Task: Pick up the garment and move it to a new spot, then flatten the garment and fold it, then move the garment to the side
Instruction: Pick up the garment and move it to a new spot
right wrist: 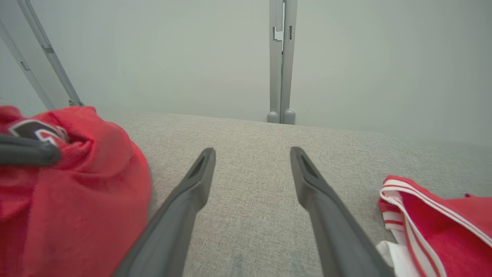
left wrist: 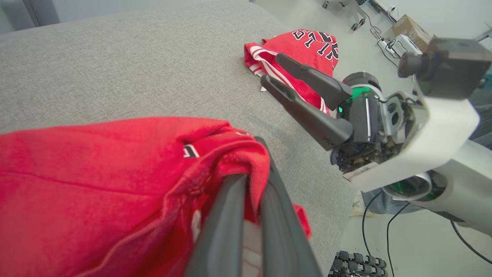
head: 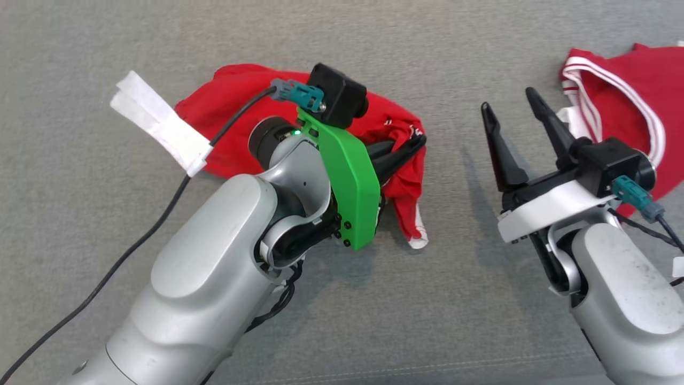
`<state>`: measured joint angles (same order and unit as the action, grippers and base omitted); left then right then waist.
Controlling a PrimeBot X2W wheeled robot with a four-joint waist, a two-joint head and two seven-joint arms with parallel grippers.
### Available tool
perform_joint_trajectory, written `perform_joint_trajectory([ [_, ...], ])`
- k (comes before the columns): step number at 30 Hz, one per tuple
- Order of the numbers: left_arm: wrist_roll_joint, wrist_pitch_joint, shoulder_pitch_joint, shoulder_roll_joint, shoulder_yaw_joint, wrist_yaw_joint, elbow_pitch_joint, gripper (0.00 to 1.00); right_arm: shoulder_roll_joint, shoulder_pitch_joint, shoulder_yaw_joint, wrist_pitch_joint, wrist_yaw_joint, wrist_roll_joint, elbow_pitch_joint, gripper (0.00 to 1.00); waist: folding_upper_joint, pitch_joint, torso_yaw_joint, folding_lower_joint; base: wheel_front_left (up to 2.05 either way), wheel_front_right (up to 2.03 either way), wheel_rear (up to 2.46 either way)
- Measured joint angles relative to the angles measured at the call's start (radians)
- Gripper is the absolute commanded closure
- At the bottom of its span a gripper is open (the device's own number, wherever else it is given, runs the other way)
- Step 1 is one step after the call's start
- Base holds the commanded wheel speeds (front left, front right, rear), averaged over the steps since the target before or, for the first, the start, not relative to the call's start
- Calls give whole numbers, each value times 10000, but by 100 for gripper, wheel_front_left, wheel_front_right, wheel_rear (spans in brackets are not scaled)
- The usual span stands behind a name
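The left gripper [head: 414,145] pinches the right edge of the crumpled red garment [head: 235,91], whose bulk stretches off to the robot's left across the grey surface [head: 342,32], partly under that arm. The right gripper [head: 508,101] hovers spread and empty just beside the pinch, over bare cloth. A striped jersey [head: 636,91] lies further right and would likely crowd a move that way

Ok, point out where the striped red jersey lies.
Head view, upper right: the striped red jersey lies on the grey fabric surface, just right of the open right hand.
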<state>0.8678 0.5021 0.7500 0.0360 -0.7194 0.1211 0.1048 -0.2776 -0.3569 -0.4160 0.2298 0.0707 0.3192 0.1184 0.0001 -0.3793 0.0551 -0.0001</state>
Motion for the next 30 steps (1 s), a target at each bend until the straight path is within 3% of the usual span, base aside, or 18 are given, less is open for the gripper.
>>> perform_joint_trajectory([
  [11, -790, -426, -78, 33, -27, -617, 1453, 100, 500, 186, -270, 123, -115, 92, 487, 0, 0, 354, -1434, 0, 0, 0, 0],
  [12, -844, -470, -77, 36, -27, -675, 1561, 90, 523, 244, -280, 140, -123, 92, 546, 0, 0, 382, -1555, 0, 0, 0, 0],
  [13, -890, -545, -77, 36, -33, -702, 1689, 65, 541, 292, -278, 165, -151, 92, 593, 0, 0, 413, -1667, 0, 0, 0, 0],
  [14, -930, -606, -76, 40, -58, -704, 1816, 19, 541, 349, -267, 165, -167, 92, 629, 0, 0, 447, -1768, 0, 0, 0, 0],
  [15, -1037, -662, -68, 52, -144, -704, 1904, 0, 537, 407, -236, 167, -165, 92, 673, 0, 0, 487, -1859, 0, 0, 0, 0],
  [23, -2403, -1014, 527, 59, -846, -698, 2454, 0, 449, 716, -90, 176, -163, 92, 740, 0, 0, 903, -1913, 0, 0, 0, 0],
  [30, -2449, -1615, 530, 54, -872, -694, 2326, 0, 290, 923, -259, 194, -215, 58, 754, 0, 0, 1168, -1437, 0, 0, 0, 0],
])
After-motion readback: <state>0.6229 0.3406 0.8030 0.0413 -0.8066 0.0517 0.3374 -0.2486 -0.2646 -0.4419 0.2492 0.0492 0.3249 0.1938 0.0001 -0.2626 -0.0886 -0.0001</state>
